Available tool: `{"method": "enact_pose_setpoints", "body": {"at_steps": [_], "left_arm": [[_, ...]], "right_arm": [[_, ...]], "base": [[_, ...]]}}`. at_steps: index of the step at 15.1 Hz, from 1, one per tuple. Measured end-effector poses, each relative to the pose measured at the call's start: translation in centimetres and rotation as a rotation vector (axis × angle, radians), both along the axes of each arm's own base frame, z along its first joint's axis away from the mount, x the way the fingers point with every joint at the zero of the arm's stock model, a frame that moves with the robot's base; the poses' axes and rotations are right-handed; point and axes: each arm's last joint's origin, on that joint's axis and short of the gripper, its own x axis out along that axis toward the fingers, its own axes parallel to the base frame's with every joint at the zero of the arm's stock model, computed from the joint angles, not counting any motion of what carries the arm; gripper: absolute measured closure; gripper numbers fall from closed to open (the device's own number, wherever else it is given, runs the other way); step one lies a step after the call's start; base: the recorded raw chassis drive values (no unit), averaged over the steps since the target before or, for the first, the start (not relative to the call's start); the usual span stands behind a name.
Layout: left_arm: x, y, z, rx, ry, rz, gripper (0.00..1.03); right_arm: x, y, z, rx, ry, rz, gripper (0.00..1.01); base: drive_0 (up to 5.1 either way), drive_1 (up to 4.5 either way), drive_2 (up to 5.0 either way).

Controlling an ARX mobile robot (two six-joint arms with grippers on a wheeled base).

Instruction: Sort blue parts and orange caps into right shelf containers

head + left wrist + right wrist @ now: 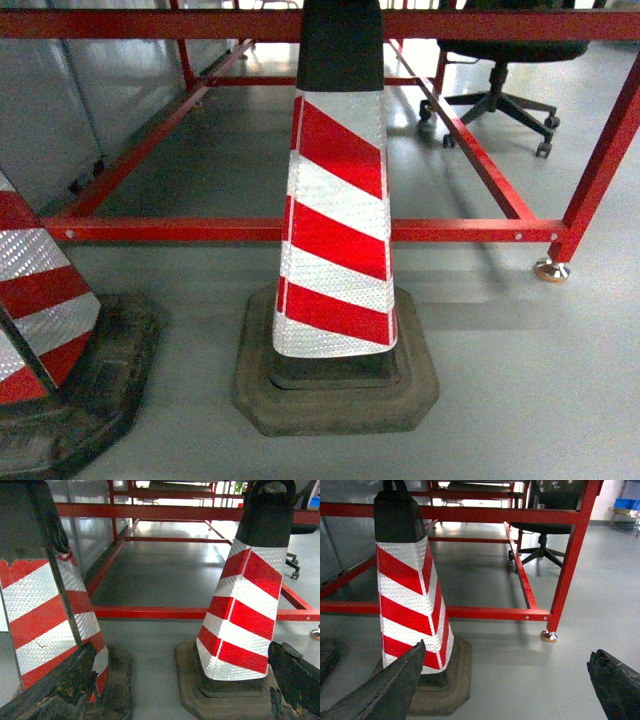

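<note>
We face striped cone (335, 230) mid-frame; both grippers (180, 690) (505, 690) spread wide, empty. Blue crates (626, 503) far upper right: likely stiff, bulky; handle bars best hold.

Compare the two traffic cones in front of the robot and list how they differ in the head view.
The middle cone stands nearly whole in the head view, while the left cone is cut off by the frame edge. The middle cone's stripes look clean, and the left cone's show scuffs in the left wrist view. The middle cone's base is a paler grey-brown than the left cone's darker one. Both are red-and-white striped, upright, with octagonal rubber bases on the grey floor.
</note>
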Motion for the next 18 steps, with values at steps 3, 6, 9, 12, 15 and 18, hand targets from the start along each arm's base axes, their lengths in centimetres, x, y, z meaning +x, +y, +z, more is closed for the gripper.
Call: {"method": "enact_pose_setpoints", "body": {"at_steps": [3, 6, 9, 12, 15, 18], "left_arm": [[0.0, 0.0, -0.04, 0.0, 0.004, 0.0, 0.05], [0.0, 0.0, -0.02, 0.0, 0.002, -0.002, 0.05], [0.0, 0.0, -0.01, 0.004, 0.002, -0.001, 0.05], [0.0, 0.0, -0.01, 0.01, 0.001, 0.0, 0.05], [0.0, 0.0, -0.01, 0.01, 0.001, 0.0, 0.05], [0.0, 0.0, 0.0, 0.011, 0.0, -0.001, 0.05]], "right_arm": [[0.0, 0.0, -0.03, 0.0, 0.003, 0.0, 0.03], [0.0, -0.01, -0.02, 0.0, 0.002, -0.002, 0.03], [0.0, -0.01, -0.01, 0.001, 0.001, -0.003, 0.03], [0.0, -0.01, -0.01, 0.003, 0.001, -0.003, 0.03], [0.0, -0.01, -0.01, 0.008, 0.001, -0.002, 0.03], [0.0, -0.01, -0.01, 0.008, 0.002, -0.003, 0.03]], "base": [[0.0, 0.0, 0.0], [0.0, 0.0, 0.0], [0.0, 0.0, 0.0], [0.0, 0.0, 0.0], [0.0, 0.0, 0.0], [0.0, 0.0, 0.0]]}}
